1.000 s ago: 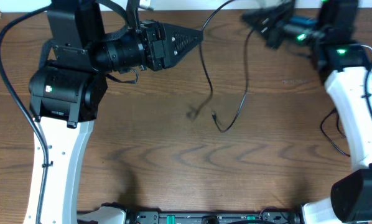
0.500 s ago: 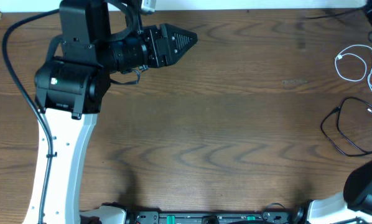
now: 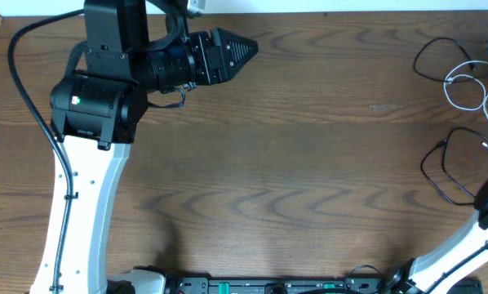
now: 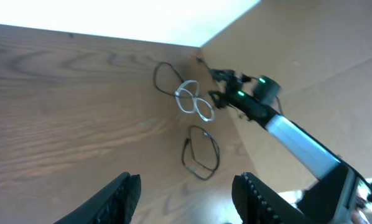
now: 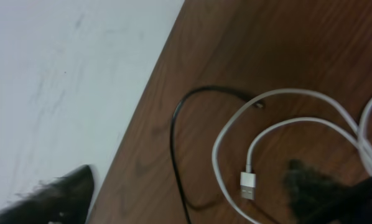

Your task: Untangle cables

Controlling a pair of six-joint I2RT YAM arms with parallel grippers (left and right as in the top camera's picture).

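The cables lie at the table's right edge: one black loop [image 3: 436, 57], the white cable [image 3: 464, 88] in a figure-eight, and a second black loop [image 3: 456, 167] nearer the front. My right gripper [image 5: 198, 196] hovers open just over the white cable's USB plug [image 5: 248, 185] and the first black loop [image 5: 173, 146], holding nothing. From the left wrist view the right gripper [image 4: 218, 87] sits beside the white cable [image 4: 195, 102]. Far from the cables, my left gripper [image 3: 246, 51] points right at the table's back left. Its fingers [image 4: 120, 196] stand apart with nothing between them.
The table's back edge [image 3: 326, 12] meets a white wall. A brown board [image 4: 310, 43] stands past the right side, close behind the cables. The right arm's white link [image 3: 472, 237] rises from the front right corner.
A black cable that hung over the table's middle from the right gripper now lies looped at the back right. The right arm swung right and its jaws opened. The left arm barely moved.
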